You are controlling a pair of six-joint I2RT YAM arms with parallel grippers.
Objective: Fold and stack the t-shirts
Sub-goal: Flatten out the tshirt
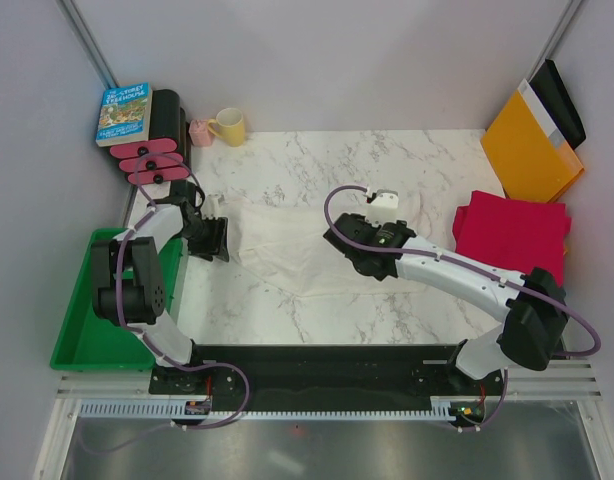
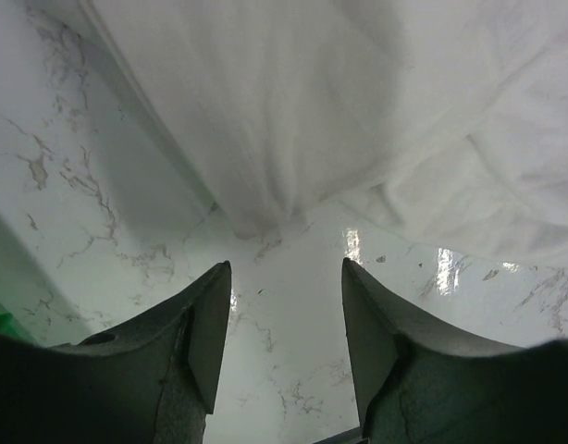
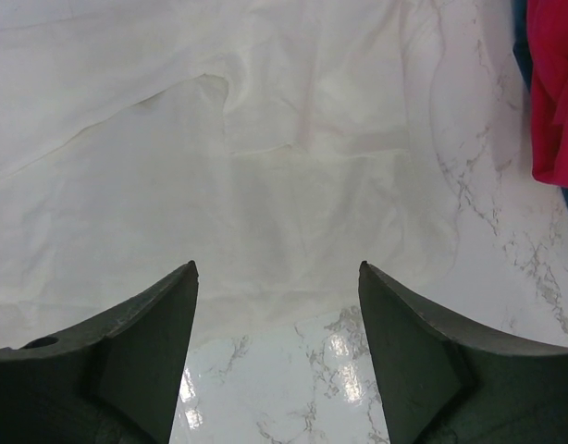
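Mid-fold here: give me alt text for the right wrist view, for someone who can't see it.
A wrinkled white t-shirt lies spread on the marbled tabletop, just ahead of two dark fingers that stand apart, holding nothing. A crimson t-shirt shows at the upper right edge.

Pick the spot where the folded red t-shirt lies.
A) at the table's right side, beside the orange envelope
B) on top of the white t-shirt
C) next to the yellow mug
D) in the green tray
A: in the top view the red t-shirt lies at the right side of the table, just in front of the orange envelope, apart from the white t-shirt.
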